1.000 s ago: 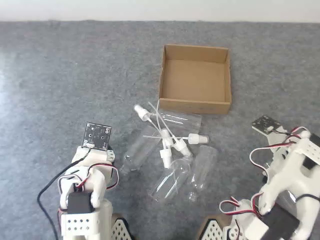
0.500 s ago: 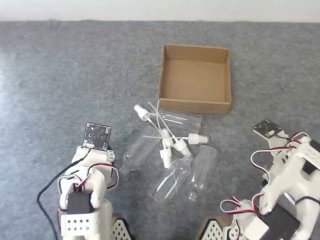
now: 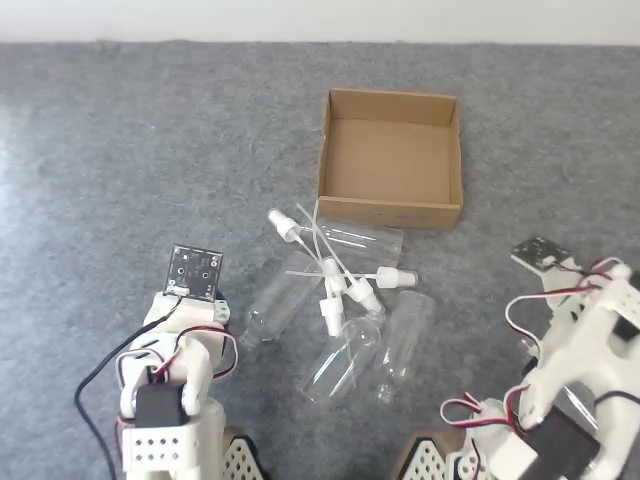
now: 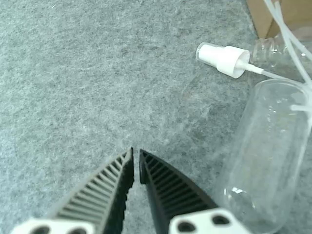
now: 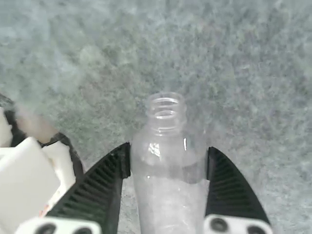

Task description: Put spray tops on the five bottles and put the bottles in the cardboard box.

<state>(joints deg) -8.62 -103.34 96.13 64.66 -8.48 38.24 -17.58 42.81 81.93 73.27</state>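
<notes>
Several clear bottles lie in a loose pile on the grey carpet, mixed with white spray tops and their thin tubes. The cardboard box stands open just beyond the pile. My right gripper is shut on a clear uncapped bottle, its open neck pointing away from the wrist; the right arm is at the near right. My left gripper is shut with nothing in it, low over bare carpet, beside a lying bottle and a spray top.
Grey carpet covers the whole table, with open room to the left and right of the pile. The left arm stands at the near left. A corner of the box shows in the left wrist view.
The right arm has shifted slightly toward the near edge with the bottle in its gripper. The left arm and the pile have not moved.
</notes>
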